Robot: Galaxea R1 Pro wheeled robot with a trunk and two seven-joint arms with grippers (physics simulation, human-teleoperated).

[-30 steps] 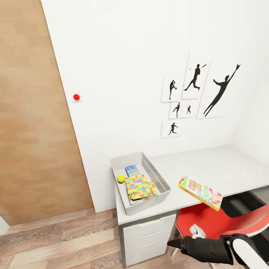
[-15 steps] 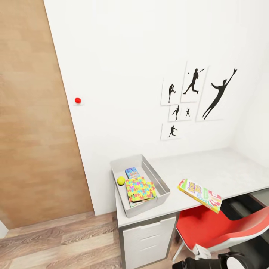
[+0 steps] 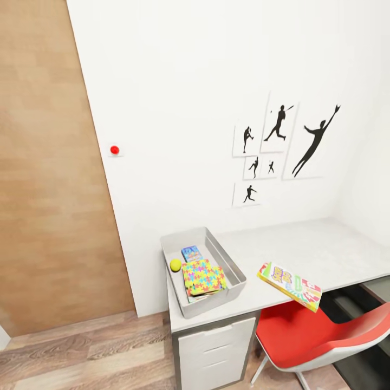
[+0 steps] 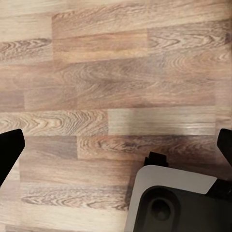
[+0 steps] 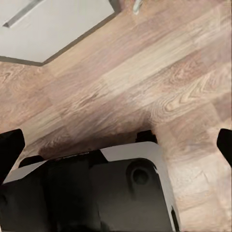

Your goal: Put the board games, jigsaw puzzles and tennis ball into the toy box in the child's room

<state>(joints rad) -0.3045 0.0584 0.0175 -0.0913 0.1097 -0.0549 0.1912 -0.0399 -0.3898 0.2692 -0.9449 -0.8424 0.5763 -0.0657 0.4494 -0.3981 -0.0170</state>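
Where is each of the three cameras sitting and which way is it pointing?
Head view: on the robot's head, facing the white wall and table, with the toy box and a board game on it.
Left wrist view: near the left pincer, looking down at wood floor; dark fingertips at both edges, robot base below.
Right wrist view: near the right pincer, also looking down.
Both wrist views share the floor and base.

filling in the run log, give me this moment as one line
toy box: ball, puzzles, blue game inside | third game: on table beside box | left gripper: open, empty | right gripper: open, empty
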